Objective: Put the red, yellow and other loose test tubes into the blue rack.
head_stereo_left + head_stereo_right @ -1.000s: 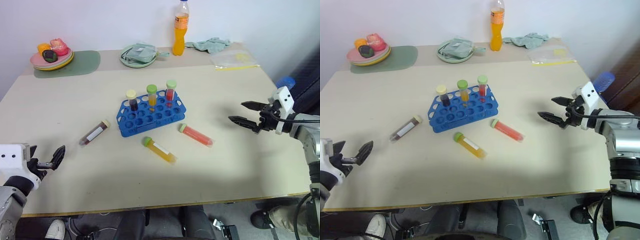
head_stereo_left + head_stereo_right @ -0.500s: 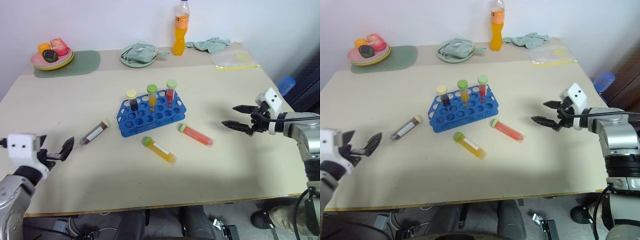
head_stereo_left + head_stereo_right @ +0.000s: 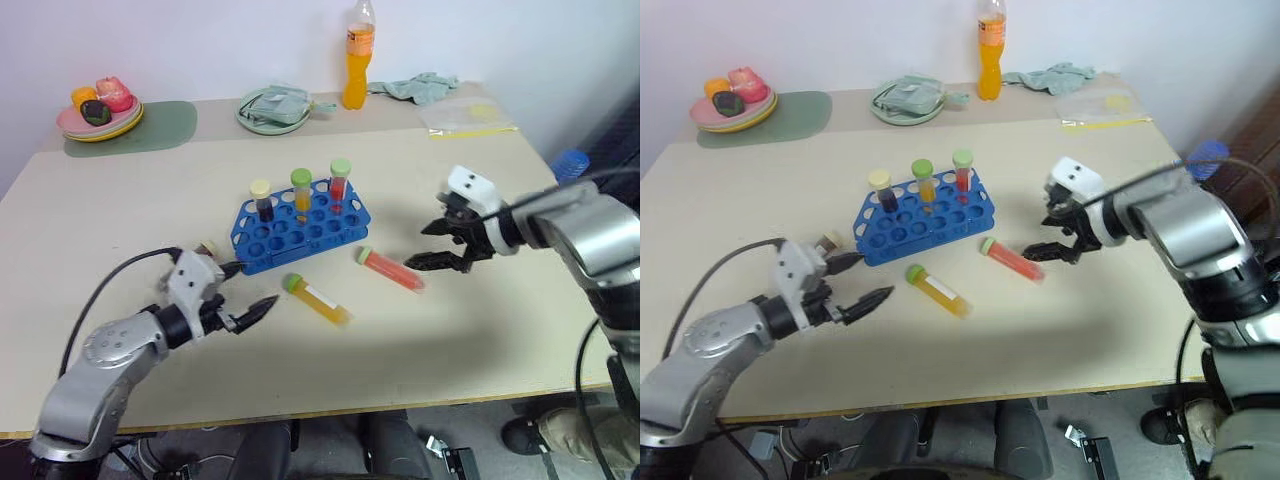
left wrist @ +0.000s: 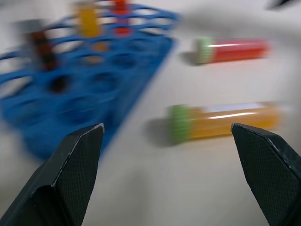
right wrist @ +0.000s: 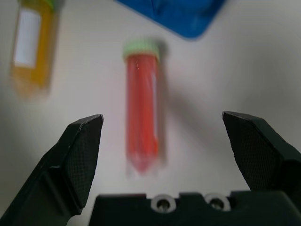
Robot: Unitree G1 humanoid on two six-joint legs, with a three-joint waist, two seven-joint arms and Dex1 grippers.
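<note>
The blue rack stands mid-table with three capped tubes upright in its back row. The red tube lies to its right and the yellow tube in front of it, both green-capped. My right gripper hangs open just over the red tube's pointed end; in the right wrist view the red tube lies between the open fingers. My left gripper is open, pointing at the yellow tube from its left without touching it. A dark tube's cap peeks out behind the left hand.
At the table's far edge are a plate of fruit on a green mat, a green plate with a cloth, an orange drink bottle, a crumpled cloth and a plastic bag.
The left gripper swung right from the table's left edge to beside the yellow tube. The right gripper moved left and tipped down over the red tube. No tube has moved.
</note>
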